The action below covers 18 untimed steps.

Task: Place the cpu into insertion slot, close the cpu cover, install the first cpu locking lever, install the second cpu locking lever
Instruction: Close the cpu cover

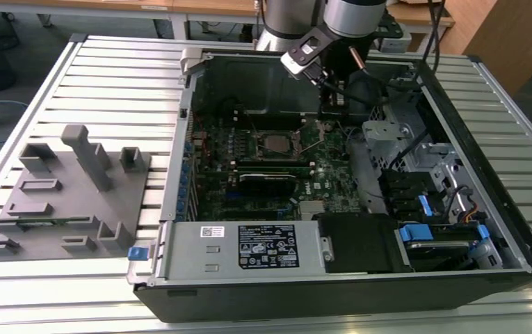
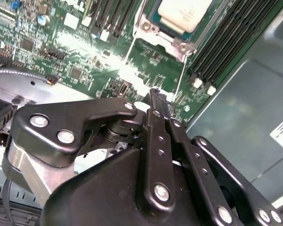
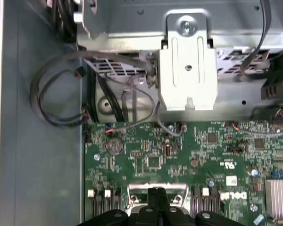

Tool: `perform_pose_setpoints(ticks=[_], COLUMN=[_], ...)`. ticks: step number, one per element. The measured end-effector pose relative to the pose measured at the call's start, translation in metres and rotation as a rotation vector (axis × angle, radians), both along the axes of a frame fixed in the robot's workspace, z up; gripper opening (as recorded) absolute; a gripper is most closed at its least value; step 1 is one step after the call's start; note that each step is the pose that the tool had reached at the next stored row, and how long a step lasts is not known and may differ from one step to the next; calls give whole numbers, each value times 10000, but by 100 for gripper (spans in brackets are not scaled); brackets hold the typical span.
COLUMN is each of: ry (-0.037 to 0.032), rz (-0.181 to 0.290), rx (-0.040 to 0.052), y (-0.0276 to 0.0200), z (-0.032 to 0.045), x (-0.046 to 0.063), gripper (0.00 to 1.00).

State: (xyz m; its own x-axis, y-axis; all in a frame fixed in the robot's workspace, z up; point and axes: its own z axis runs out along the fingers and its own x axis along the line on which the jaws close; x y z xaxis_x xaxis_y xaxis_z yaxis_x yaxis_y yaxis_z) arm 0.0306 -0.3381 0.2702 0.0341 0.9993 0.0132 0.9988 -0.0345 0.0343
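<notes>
Open PC case (image 1: pixel 488 275) lies on the slatted bench (image 1: pixel 108 62), w/ the motherboard (image 1: pixel 247 181) facing up. The arm (image 1: pixel 289 21) reaches in over the case's far edge. In the exterior view the cpu (image 1: pixel 273 144) sits in its socket approx mid-board, at about 7 o'clock from the arm's wrist. The cpu cover (image 2: pixel 164 36) shows as a dull metal frame round the chip; can't tell whether it's locked down. In the second wrist view the tool (image 2: pixel 155 94) hangs above the board just beside a socket corner, apart from cpu and cover. Its fingertips (image 3: pixel 153 193) are pressed together w/ nothing between them. The power supply (image 1: pixel 266 247) is at 6 o'clock from the cpu. A grey fixture block (image 1: pixel 62 195) sits on the bench at 9 o'clock from the case.
</notes>
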Motion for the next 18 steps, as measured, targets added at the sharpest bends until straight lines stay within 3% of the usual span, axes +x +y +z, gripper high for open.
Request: perform_pose_setpoints(ticks=[12, 18], ry=[0, 0], rz=[0, 0], rx=[0, 0], y=[0, 0], z=[0, 0], x=[203, 213], gripper=[11, 11])
